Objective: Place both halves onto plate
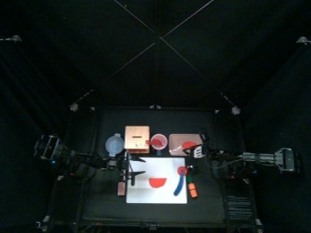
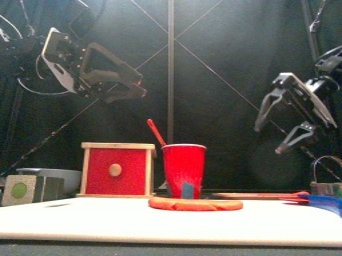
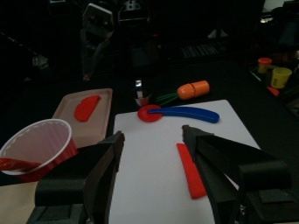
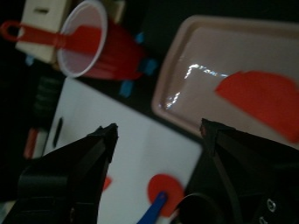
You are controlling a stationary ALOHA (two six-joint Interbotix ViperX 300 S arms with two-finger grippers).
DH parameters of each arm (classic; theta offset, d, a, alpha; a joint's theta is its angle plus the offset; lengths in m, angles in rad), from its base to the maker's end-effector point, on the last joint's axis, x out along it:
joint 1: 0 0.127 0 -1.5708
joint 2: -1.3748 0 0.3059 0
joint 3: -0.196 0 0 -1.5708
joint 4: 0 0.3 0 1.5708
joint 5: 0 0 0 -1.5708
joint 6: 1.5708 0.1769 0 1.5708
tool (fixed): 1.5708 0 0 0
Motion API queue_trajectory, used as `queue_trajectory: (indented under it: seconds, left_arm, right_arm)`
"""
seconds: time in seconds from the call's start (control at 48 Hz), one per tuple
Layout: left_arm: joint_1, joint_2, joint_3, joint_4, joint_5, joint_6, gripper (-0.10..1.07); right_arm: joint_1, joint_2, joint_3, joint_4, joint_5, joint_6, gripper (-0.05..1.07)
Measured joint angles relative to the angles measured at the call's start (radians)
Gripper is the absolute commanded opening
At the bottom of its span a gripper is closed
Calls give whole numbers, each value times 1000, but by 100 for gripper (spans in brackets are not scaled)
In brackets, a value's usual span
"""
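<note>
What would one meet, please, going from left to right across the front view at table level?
Green-faced box → red wooden box → red cup → blue thing at the right edge.

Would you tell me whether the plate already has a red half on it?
Yes: one red half lies on the plate, seen in the right wrist view.
</note>
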Motion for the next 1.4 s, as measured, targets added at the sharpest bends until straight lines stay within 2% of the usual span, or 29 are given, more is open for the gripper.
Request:
queue_trajectory:
  seconds: [0.104, 0.25, 0.521, 0.875, 1.125, 1.312, 1.396]
  left_arm:
    - [-2, 0, 0, 0, 0, 0, 90]
    - [-2, 0, 0, 0, 0, -2, 90]
    - [-2, 0, 0, 0, 0, -2, 90]
    - [-15, -2, 0, 0, -2, -3, 90]
    - [-69, 54, -6, -3, 0, -6, 91]
    - [-95, 97, -23, -31, 0, -6, 91]
    - [-97, 107, -28, -48, 0, -5, 91]
  right_arm:
    - [86, 61, -43, 5, -2, 0, 104]
    - [160, 135, -106, -6, -17, -2, 104]
    - [296, 275, -181, -132, -69, -2, 104]
    - [322, 477, -295, -259, -71, -2, 104]
    - [321, 495, -327, -295, -75, -2, 104]
    - [322, 509, -331, -373, -60, -3, 104]
    - [322, 534, -339, -446, -43, -5, 104]
